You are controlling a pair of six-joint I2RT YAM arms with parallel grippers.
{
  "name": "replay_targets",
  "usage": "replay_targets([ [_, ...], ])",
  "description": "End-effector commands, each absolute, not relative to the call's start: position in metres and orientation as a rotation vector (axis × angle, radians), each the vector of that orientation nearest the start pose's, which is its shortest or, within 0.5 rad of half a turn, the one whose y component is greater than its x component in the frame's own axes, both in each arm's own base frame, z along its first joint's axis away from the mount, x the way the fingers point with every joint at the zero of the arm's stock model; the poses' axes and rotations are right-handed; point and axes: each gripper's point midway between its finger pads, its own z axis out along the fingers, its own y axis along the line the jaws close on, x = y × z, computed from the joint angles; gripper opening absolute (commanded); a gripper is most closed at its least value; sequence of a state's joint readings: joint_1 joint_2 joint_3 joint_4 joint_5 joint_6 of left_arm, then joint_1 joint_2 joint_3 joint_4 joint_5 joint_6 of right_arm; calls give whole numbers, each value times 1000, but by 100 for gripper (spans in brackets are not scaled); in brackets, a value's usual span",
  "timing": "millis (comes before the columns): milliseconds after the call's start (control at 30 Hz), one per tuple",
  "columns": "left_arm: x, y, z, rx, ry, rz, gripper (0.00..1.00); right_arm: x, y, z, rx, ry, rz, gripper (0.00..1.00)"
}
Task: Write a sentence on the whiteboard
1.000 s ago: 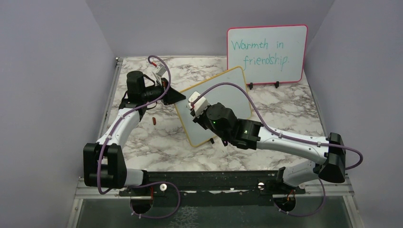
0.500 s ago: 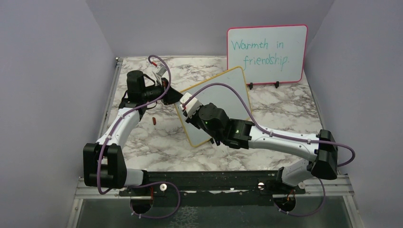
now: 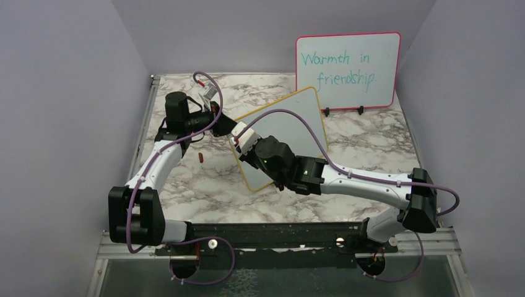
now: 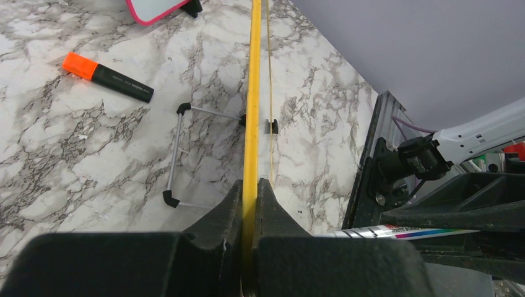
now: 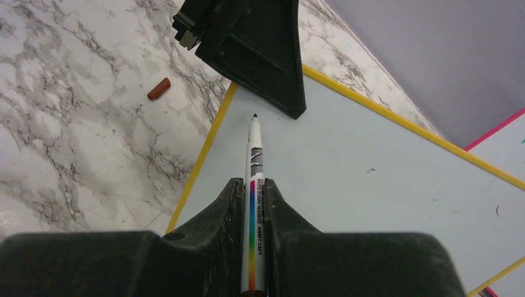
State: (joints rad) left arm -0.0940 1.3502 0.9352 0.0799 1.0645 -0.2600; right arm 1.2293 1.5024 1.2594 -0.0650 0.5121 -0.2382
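The yellow-framed whiteboard (image 3: pixel 278 127) stands tilted in the middle of the table. My left gripper (image 3: pixel 226 125) is shut on its left edge; in the left wrist view (image 4: pixel 249 185) the yellow frame (image 4: pixel 252 93) runs between the jaws. My right gripper (image 3: pixel 239 140) is shut on a whiteboard marker (image 5: pixel 254 154). The marker's tip points at the board's (image 5: pixel 371 161) upper left corner, just short of the left fingers (image 5: pixel 260 55). I cannot tell if the tip touches. No sentence shows on the board, only tiny specks.
The pink-framed board (image 3: pixel 347 62) with teal writing stands at the back right. A small red cap (image 3: pixel 201 157) lies on the marble left of the whiteboard. An orange-capped black pen (image 4: pixel 108 77) and a wire stand foot (image 4: pixel 176 154) lie behind the board.
My right arm has moved slightly left, bringing the marker a little closer to the corner beside the left gripper. The left arm and the board have not moved.
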Motion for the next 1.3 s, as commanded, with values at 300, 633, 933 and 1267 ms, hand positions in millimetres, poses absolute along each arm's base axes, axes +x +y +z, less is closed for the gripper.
replay_targets([
  [300,320,-193,221,606,1870,-1219,0,243,405,286,-913,1541,200,1],
  [633,319,-193,221,609,1869,-1222,0,244,406,283,-917,1544,185,1],
  [933,320,-193,221,609,1869,-1222,0,246,407,276,-923,1552,159,1],
  [1267,320,-193,221,609,1869,-1224,0,246,404,271,-932,1570,135,1],
])
